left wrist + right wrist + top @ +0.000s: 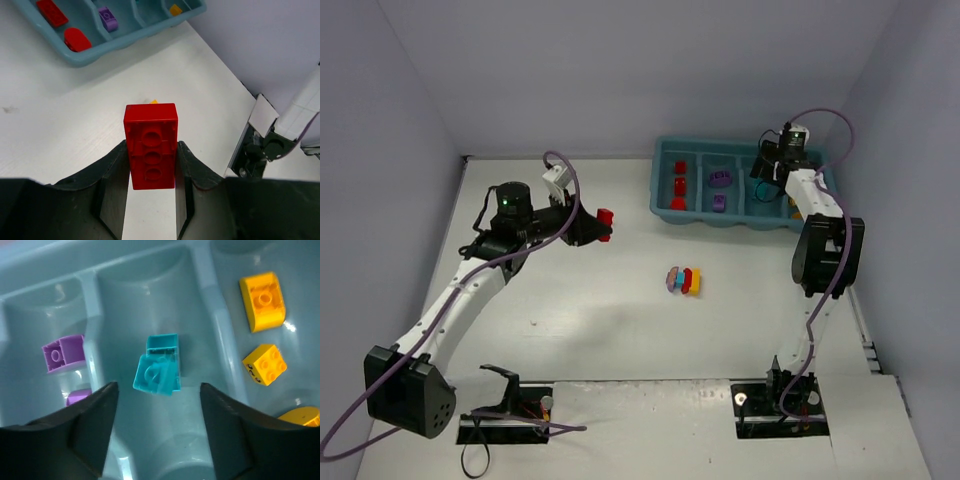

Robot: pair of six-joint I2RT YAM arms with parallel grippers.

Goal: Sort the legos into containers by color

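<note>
My left gripper [152, 165] is shut on a red brick [151, 145] and holds it above the white table, left of the teal tray [660, 205]; it also shows in the top view [605, 226]. My right gripper [159, 405] is open and empty over the tray's third compartment, where a cyan brick [157, 365] lies. Purple bricks [62, 353] lie in the second compartment, yellow bricks [262, 300] in the fourth, red bricks [680, 185] in the first. A multicoloured stack of bricks [684, 279] lies on the table in front of the tray.
Grey walls close in the table at the back and on both sides. The right arm's base [782, 400] and the left arm's base [505, 410] sit at the near edge. A purple cable [560, 165] loops over the left arm.
</note>
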